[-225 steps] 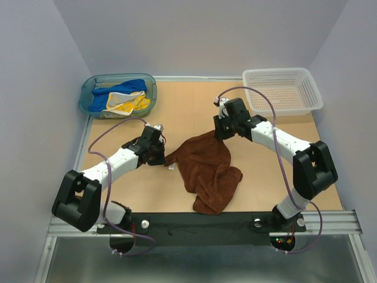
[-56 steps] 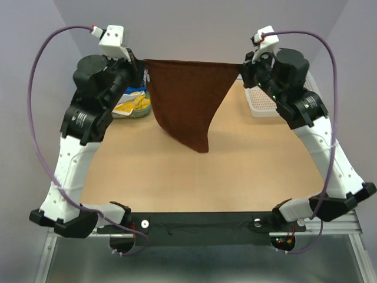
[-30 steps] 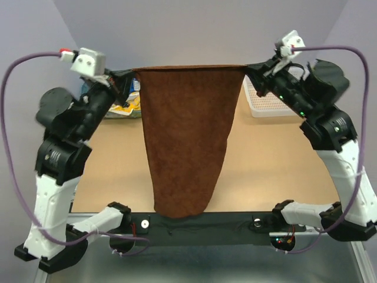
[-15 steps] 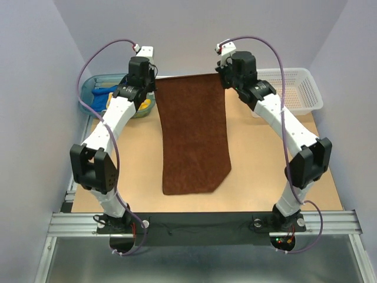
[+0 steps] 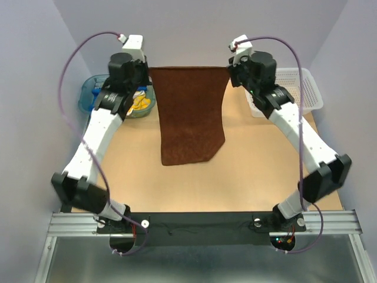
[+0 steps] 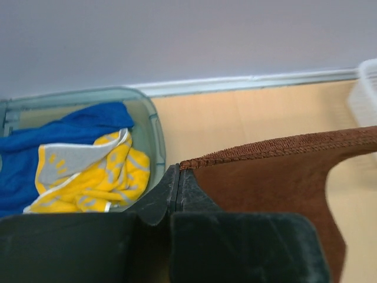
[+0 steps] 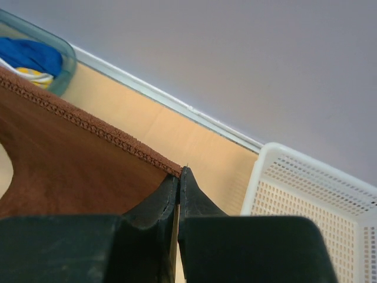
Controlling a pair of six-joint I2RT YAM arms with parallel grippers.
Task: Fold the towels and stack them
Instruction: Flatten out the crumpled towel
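Note:
The rust-brown towel (image 5: 189,112) hangs spread between both raised grippers at the back of the table. My left gripper (image 5: 147,72) is shut on its top left corner (image 6: 188,162). My right gripper (image 5: 231,69) is shut on its top right corner (image 7: 171,168). The towel's lower edge is around mid-table; I cannot tell whether it touches the table. The yellow patterned towel (image 6: 94,177) and the bright blue towel (image 6: 59,132) lie bunched in the teal tub (image 5: 88,97) at the back left, partly hidden by my left arm in the top view.
A white basket (image 5: 300,88) stands at the back right, also in the right wrist view (image 7: 306,188). The wooden table (image 5: 235,177) stretches toward the near rail. Walls close in on the left, back and right.
Both grippers have risen and spread slightly apart with the towel's top corners. The towel's lower edge has been drawn back from near the front to mid-table.

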